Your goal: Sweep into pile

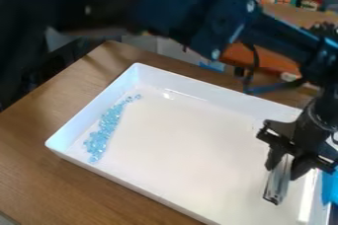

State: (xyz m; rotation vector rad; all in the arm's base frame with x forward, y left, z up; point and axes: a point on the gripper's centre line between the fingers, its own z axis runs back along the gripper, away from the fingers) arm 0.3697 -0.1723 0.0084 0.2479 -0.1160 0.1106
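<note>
I have the pincer [286, 162] clamped on a pale, flat tool [277, 185] at four o'clock in the white tray [188, 145]. From there, the blue beads [104, 129] lie well apart, between nine and ten, their strip running seven to one.
</note>
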